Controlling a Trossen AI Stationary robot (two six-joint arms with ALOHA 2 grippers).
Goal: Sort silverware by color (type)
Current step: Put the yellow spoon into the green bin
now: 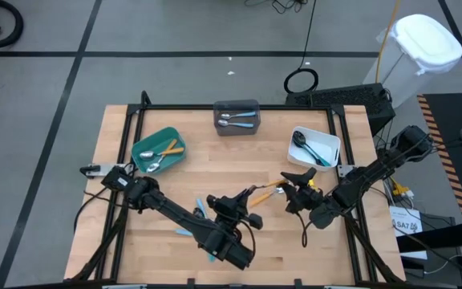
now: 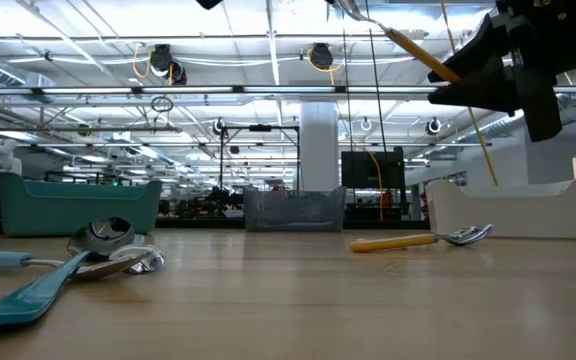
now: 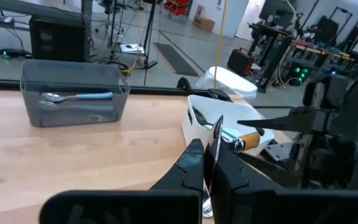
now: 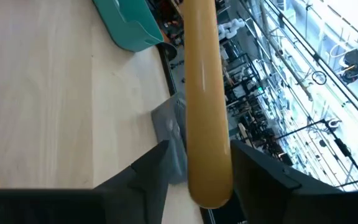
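Hands [image 1: 257, 195] [image 1: 289, 181] level (both raised) on orange-handled utensil [image 1: 266, 188]

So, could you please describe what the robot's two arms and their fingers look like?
Both the left arm and the right arm are dark, jointed links with black cables running alongside. Each ends in two black, wedge-shaped fingers, tapering towards the tips.

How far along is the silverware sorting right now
Partly done. The teal bin, grey bin and white bin each hold pieces. In hand: the left gripper clasps an orange-handled utensil in mid-air and the right gripper is closing on its handle, apparently a handover. Left: blue-handled pieces and another orange-handled spoon on the table.
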